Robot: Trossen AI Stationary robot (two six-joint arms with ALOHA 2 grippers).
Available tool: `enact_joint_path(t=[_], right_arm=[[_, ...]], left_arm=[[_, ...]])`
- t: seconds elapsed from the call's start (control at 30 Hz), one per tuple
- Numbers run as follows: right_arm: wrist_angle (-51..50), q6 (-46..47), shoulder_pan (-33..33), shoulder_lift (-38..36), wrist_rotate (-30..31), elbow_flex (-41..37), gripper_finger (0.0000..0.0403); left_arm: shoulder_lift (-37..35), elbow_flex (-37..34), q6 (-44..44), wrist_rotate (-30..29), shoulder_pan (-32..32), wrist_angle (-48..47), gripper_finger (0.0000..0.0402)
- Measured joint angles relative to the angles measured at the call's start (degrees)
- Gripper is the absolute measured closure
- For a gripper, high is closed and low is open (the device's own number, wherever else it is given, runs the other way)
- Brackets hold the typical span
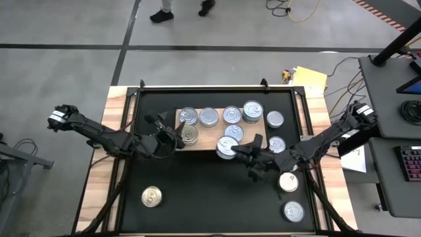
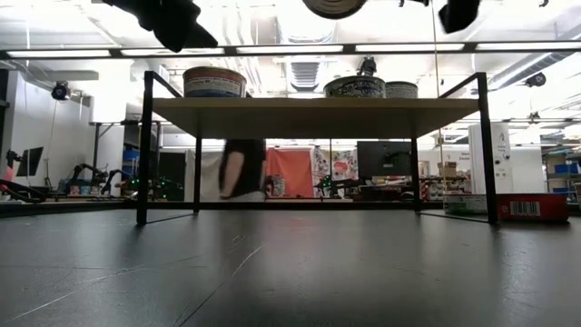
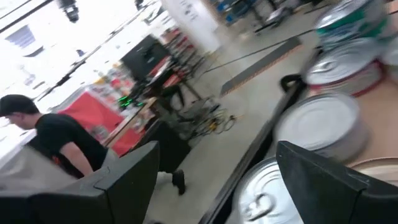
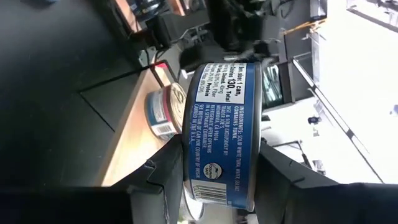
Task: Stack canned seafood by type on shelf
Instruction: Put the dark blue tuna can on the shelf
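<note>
Below, black mat [image 1: 217, 191] — wood shelf [image 2: 309, 113] above, person [image 2: 243, 173] behind

A blue-labelled can [image 4: 217, 134] carries white nutrition print; "130" and "Total" are legible, and an ingredients line appears to read "solid white tuna". A barcode sits near one end. Remaining print is too small to read.

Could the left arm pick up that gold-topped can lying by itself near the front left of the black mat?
Probably yes. The left gripper is open and empty by the shelf, and nothing lies between it and the gold-topped can on the mat. The right gripper is busy holding a blue-labelled can.
</note>
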Motion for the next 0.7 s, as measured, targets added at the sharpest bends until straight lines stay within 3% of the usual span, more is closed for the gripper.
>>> enact_joint_path(t=[0.17,0.7], right_arm=[[0.0,0.0,-0.2,4.9,2.1,2.6,0.027],[0.1,2.3,-2.0,17.2,4.5,9.0,0.0269]], left_arm=[[-0.3,0.0,0.0,-4.9,0.0,0.0,0.0096],[-0.5,0.0,-0.1,-5.0,0.0,0.1,0.0096]])
